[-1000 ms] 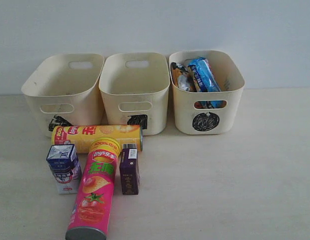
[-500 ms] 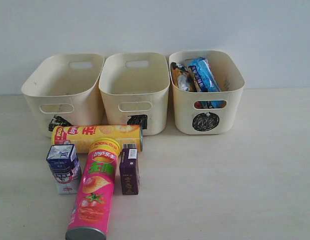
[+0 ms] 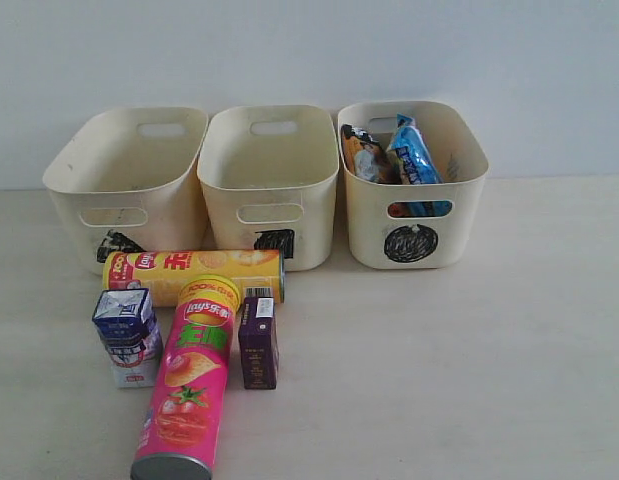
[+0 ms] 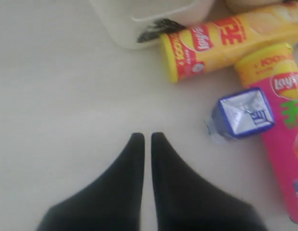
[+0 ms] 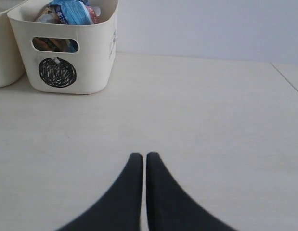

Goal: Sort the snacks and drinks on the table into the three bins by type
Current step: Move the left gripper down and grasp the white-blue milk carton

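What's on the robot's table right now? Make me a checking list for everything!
Surface: pale wood-grain table, no spills seen.
Job's things: yellow tube and pink tube lying down; white-and-blue carton and purple carton upright beside the pink tube; blue pack and orange bag in the right bin; nothing shows inside the left bin or middle bin.
Clutter: nothing seen.
End effectors: left end effector and right end effector both shut, holding nothing.
Cables: nothing seen.
Surroundings: plain pale wall.
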{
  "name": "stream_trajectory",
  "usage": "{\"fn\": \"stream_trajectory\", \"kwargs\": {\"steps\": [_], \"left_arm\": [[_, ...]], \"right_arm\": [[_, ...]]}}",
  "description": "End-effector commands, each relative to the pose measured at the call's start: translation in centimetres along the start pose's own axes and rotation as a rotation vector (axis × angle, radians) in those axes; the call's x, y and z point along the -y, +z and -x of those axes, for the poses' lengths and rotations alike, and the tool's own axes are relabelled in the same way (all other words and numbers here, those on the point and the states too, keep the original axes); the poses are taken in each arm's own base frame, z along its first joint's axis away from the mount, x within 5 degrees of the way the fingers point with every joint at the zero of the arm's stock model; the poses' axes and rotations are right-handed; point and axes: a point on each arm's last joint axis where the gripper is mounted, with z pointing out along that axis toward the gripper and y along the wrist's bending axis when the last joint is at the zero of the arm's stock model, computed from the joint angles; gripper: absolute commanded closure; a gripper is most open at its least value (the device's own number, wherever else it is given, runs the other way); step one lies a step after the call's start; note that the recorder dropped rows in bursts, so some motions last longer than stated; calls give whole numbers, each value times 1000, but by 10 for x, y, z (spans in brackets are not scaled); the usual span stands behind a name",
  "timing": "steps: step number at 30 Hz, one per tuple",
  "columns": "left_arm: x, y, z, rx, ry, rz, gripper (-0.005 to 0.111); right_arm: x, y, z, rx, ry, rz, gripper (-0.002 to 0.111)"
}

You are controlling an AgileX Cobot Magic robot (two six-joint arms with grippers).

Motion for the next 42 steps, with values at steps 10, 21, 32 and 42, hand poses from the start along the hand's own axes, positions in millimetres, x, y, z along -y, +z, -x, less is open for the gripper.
{"fn": "stream_trajectory", "kwargs": {"steps": [10,21,32,42], "left_arm": [[51,47,34,-219,-12,-175,102],[65,97,42,-334,-45,-157,77],[67,124,34,-397,-105,-140,21],[70,164,26,-413,-148,-126,21]], "right_arm": [[0,0,-1,5,-9,-4,108],[0,0,-1,5,-9,-4,108],[0,0,-1,5,-9,-4,108],[0,0,-1,5,-9,-4,108]]}}
